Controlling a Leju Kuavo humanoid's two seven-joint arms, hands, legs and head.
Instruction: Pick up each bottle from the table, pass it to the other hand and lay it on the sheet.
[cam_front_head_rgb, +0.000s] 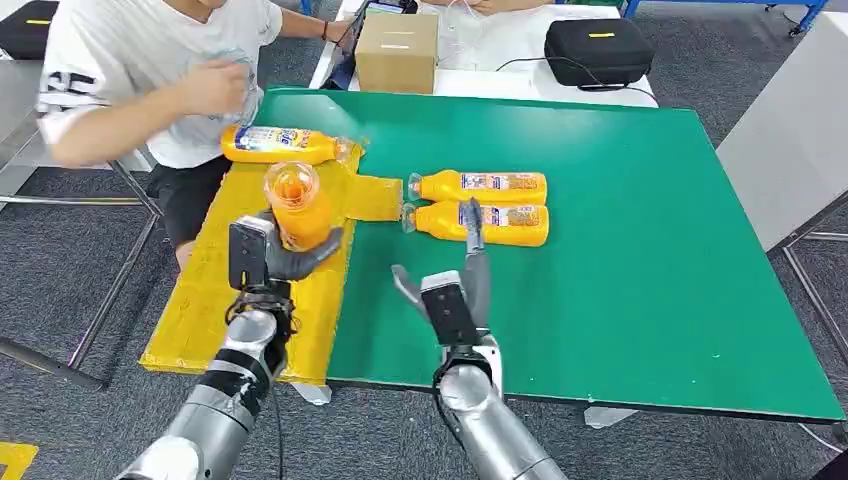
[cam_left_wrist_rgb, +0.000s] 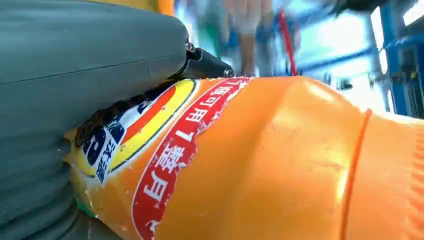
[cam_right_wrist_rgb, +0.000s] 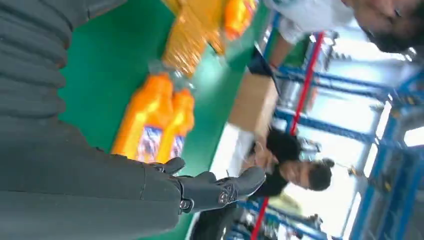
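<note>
Bottle (cam_front_head_rgb: 298, 207) sits gripped in the left hand (cam_front_head_rgb: 268, 255) over the sheet (cam_front_head_rgb: 215, 300), handover apparently done; next it needs laying flat. Right hand (cam_front_head_rgb: 447, 290) hangs spread and empty, near two bottles (cam_front_head_rgb: 482, 206) mid-table.

The left arm rose from the lower left of the head view, forearm angled upward, with the left hand (cam_front_head_rgb: 268, 255) raised and its fingers wrapped around the orange bottle (cam_front_head_rgb: 297, 207), which stood roughly upright in the grip. The right arm entered from below at centre. The right hand (cam_front_head_rgb: 447, 290) held nothing, its fingers (cam_front_head_rgb: 473, 262) extended forward and spread apart, thumb out to the side.
</note>
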